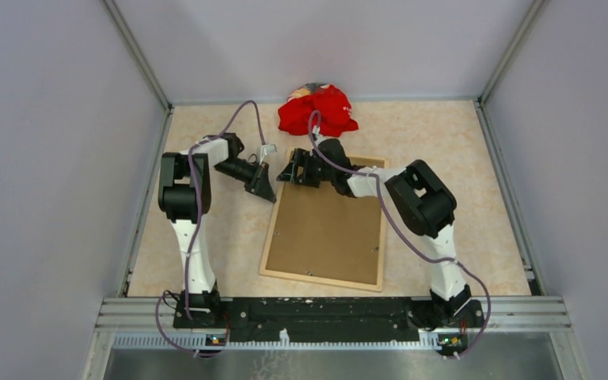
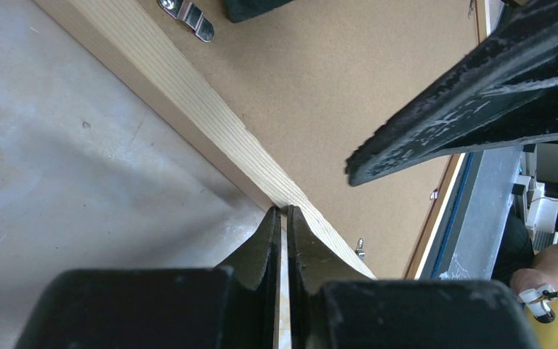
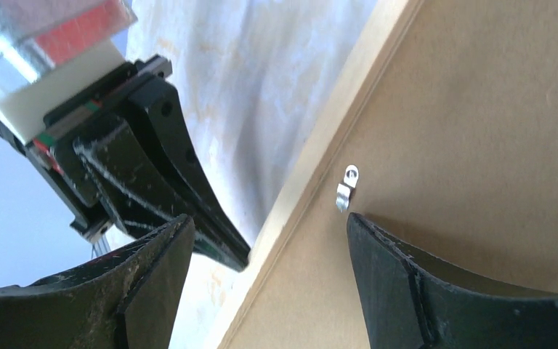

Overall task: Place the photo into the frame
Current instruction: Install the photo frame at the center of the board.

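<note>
The light-wood frame (image 1: pixel 321 279) lies face down on the table with the brown backing board (image 1: pixel 328 229) set in it. The photo is hidden from every view. My left gripper (image 1: pixel 267 194) is shut, and its tips (image 2: pixel 283 209) press against the outer side of the frame's left rail (image 2: pixel 182 87). My right gripper (image 1: pixel 286 172) is open and straddles that same rail (image 3: pixel 334 116) near the far left corner. In the right wrist view the right gripper (image 3: pixel 269 218) has one finger over the table and the other over the backing board (image 3: pixel 479 145), beside a small metal clip (image 3: pixel 346 187).
A crumpled red cloth (image 1: pixel 317 111) lies at the back of the table, just beyond the frame. Grey enclosure walls (image 1: pixel 63 158) stand on the left, right and far sides. More metal clips (image 2: pixel 187 16) sit along the frame's inner edge.
</note>
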